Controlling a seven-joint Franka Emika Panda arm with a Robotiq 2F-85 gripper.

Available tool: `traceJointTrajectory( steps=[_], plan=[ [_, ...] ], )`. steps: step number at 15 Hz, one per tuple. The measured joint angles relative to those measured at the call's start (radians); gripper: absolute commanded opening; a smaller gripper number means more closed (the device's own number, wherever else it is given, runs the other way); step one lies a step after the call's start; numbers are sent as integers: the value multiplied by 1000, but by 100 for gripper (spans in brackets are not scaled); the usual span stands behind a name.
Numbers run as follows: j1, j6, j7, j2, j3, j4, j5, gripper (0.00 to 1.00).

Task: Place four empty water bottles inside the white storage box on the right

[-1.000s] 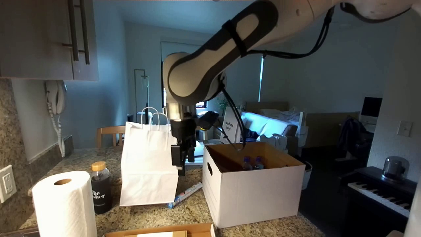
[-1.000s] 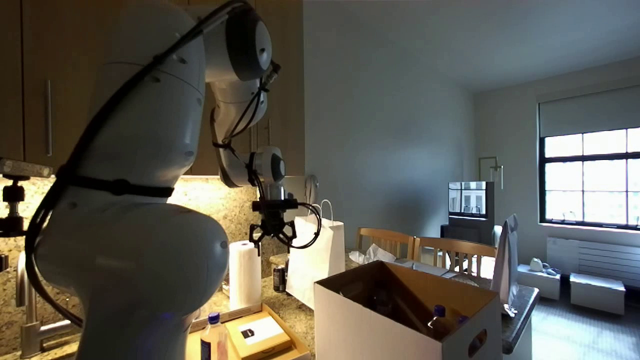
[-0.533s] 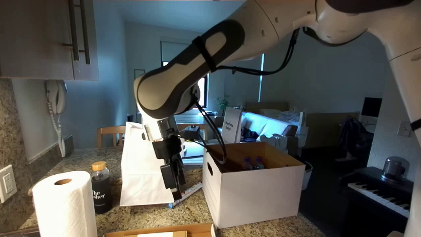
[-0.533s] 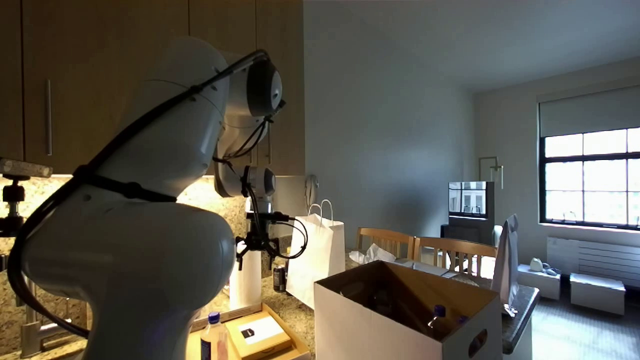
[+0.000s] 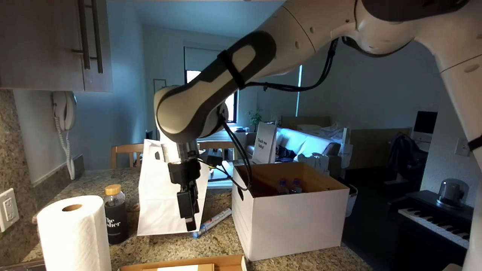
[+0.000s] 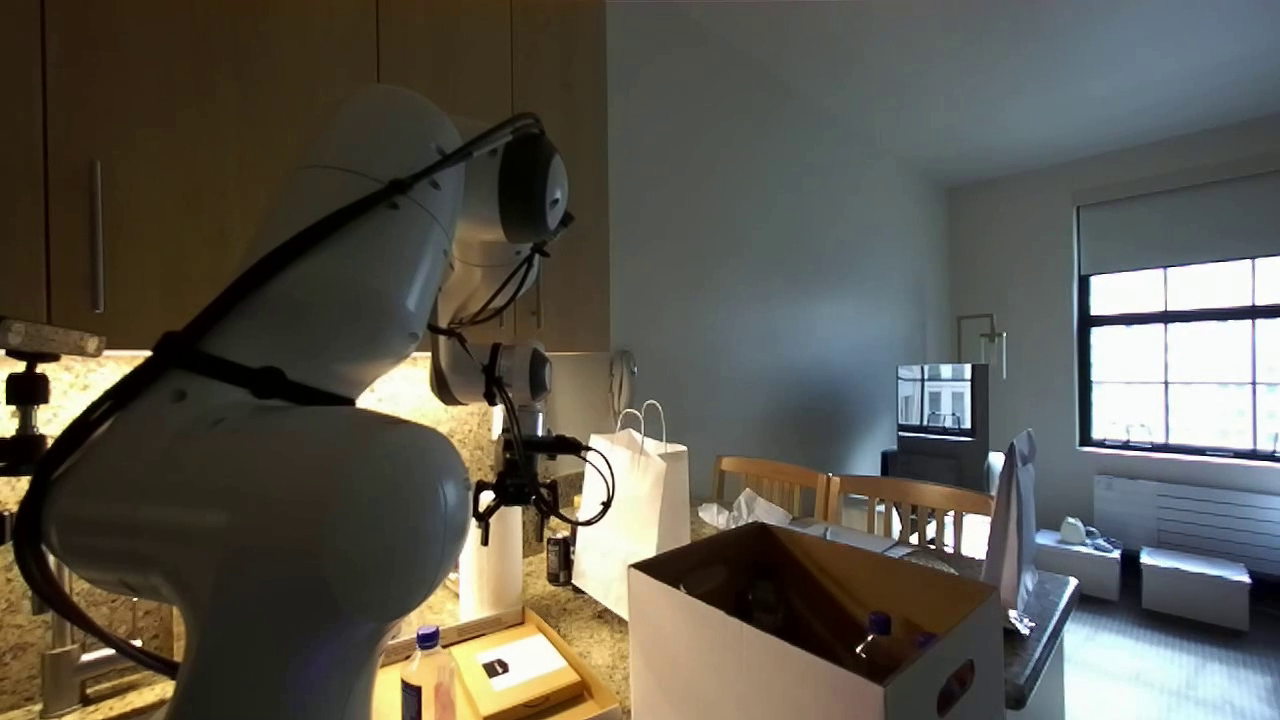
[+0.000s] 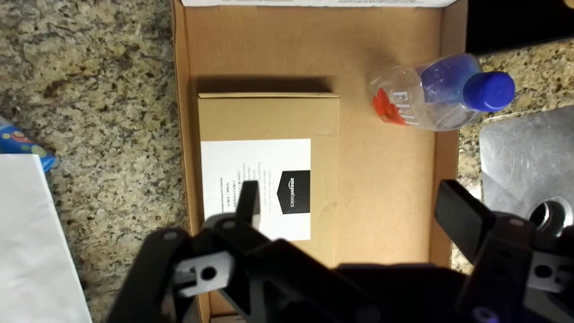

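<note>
My gripper (image 7: 354,208): hung wide apart and unladen above the cardboard tray (image 7: 385,220).
Fiji water bottle (image 7: 441,92): stood upright in that tray, off to one side of my gap; a misaligned descent risked knocking its cap (image 7: 489,92) and toppling it.
Amazonbasics carton (image 7: 269,170): lay nearby, liable to stop one finger (image 7: 248,199).
White storage box (image 5: 297,222): held at least two bottles (image 5: 296,186); low carrying risked striking its wall.

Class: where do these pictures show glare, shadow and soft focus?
In an exterior view, the window glares nearly white and the storage box is mostly dark inside; in the wrist view, the small carton has shadow along its upper edge, and the gripper looks softer than the carton's label.
</note>
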Motion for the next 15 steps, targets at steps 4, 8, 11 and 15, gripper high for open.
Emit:
traceJointTrajectory(
  steps=[4, 8, 11, 15],
  plan=[
    [1, 3, -1, 1, -2, 1, 0, 100],
    [23, 55, -1, -26, 3, -39, -24, 100],
    [50, 105, -1, -63, 17, -111, -32, 100],
    [50, 172, -38, -142, 44, -235, -15, 100]
  ],
)
